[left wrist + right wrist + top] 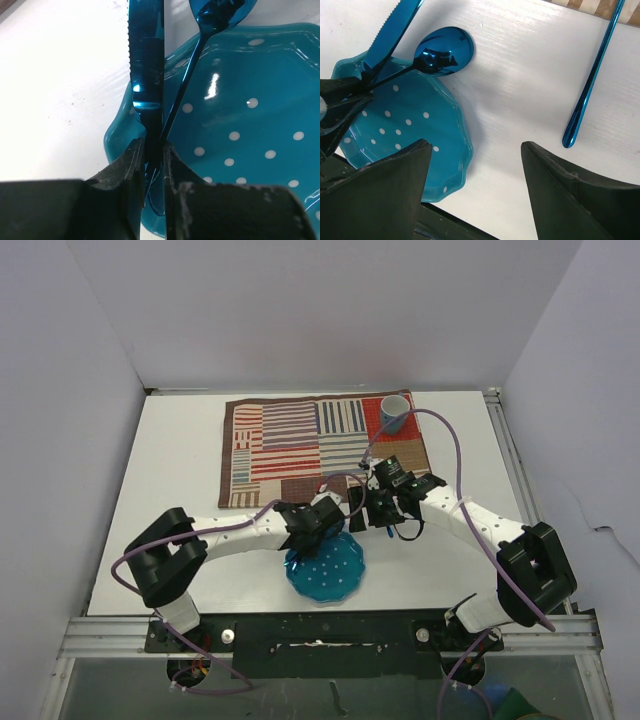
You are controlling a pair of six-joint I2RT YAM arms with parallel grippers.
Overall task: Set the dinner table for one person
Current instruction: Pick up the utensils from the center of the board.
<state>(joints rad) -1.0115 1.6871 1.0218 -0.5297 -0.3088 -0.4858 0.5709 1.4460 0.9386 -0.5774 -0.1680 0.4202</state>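
- Left tool (152, 148): its jaws stood pressed in on the handle of the knife (146, 60), low over the far left rim of the dotted teal plate (260, 100). The thin handle of the spoon (220, 12) ran into the same gap, so the pinch probably took both. Whether the spoon was firmly caught could not be told.
- Key relation: the knife's long axis ran straight out from the tool, in line with the slot between the jaws, with the serrated blade pointing away over the plate's edge. The spoon slanted off to one side, its bowl past the rim and above the bare table (170, 470).
- Task's thing: the white table lay beneath everything and carried the plate at its near edge, between the two arms. The striped mat (290, 445) lay farther back, with a cup (395, 410) at its far right corner.
- Right tool (476, 147): its jaws stood spread wide and held nothing, above bare table just beside the plate.
- Third utensil (592, 75): a blue handle lay on the table to the right tool's side, its far end reaching the mat's edge and its head out of view.
- Judgement: the mat lay beyond the plate and the left tool, so the next move called for a lift and a carry away from the bases. The right arm was the nearer one to the loose utensil.
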